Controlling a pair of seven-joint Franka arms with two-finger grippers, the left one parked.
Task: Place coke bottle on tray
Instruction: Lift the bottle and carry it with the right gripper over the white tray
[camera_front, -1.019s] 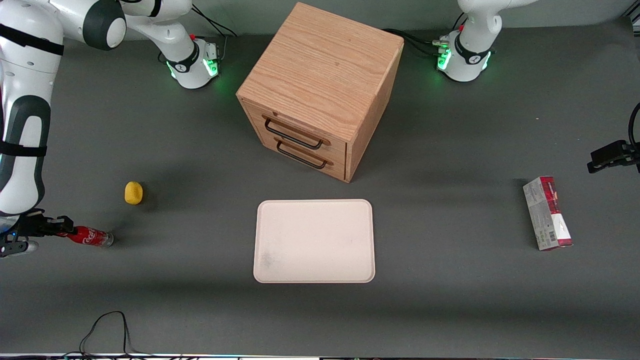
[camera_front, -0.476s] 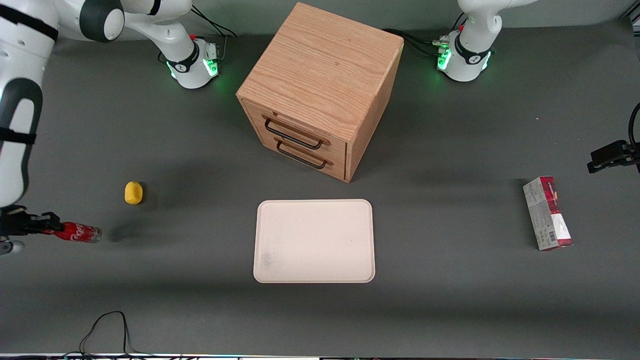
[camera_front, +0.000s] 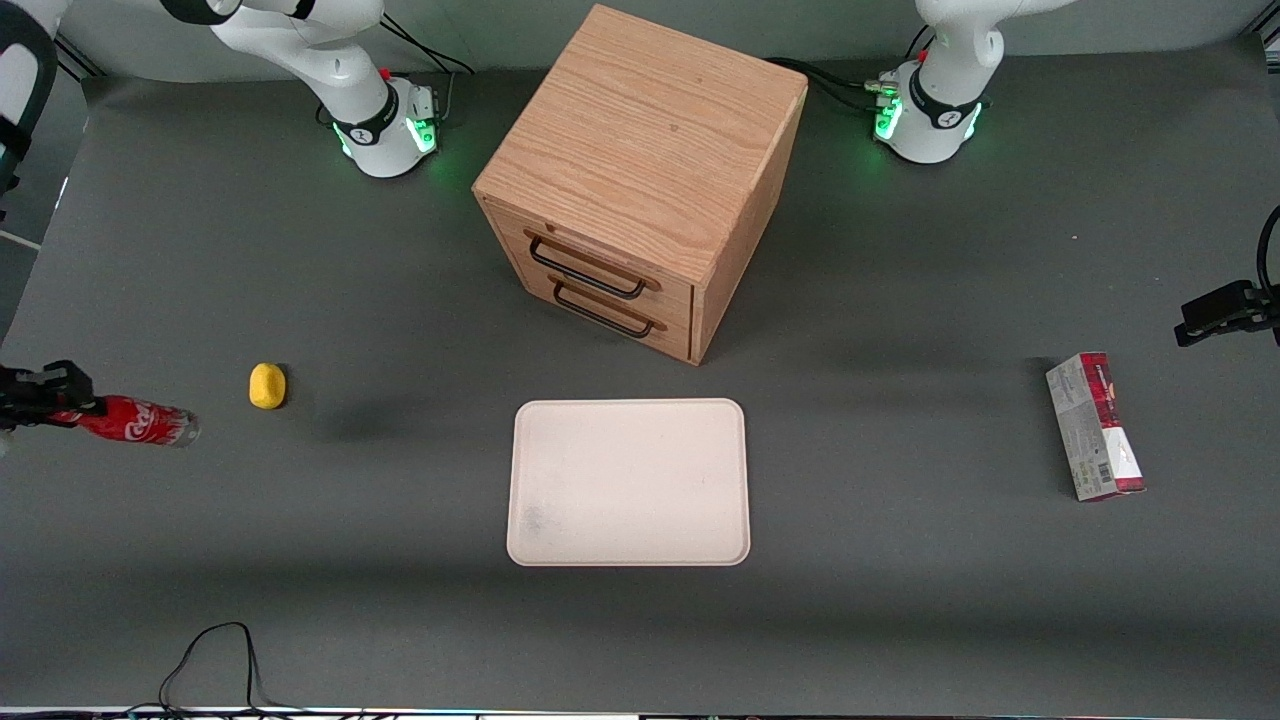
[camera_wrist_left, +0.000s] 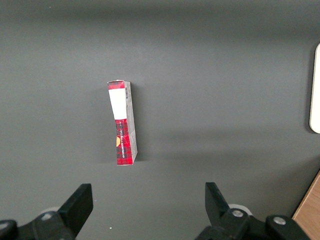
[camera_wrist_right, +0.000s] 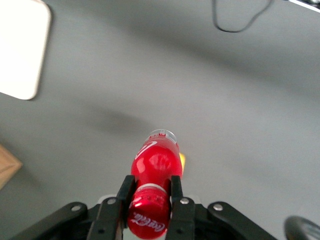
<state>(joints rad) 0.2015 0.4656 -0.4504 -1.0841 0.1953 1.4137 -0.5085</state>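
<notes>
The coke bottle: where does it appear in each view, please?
Front view: the coke bottle is held off the table by the gripper at the working arm's end.
Right wrist view: the bottle is clamped at its neck.
Left wrist view: not in it.
Shared landmark: the tray.

This is a robotics lab, a test bench set up for manipulation trials. Two white robot arm bases with glowing green status rings are bolted to a dark grey matted table, with bundled black cables running from them. The gripper grips a coke bottle at the working arm's end. Objects sit spaced apart like props: a wooden drawer box, a tray, a yellow lump and a carton. A loose cable loops at the table edge nearest the camera.
</notes>
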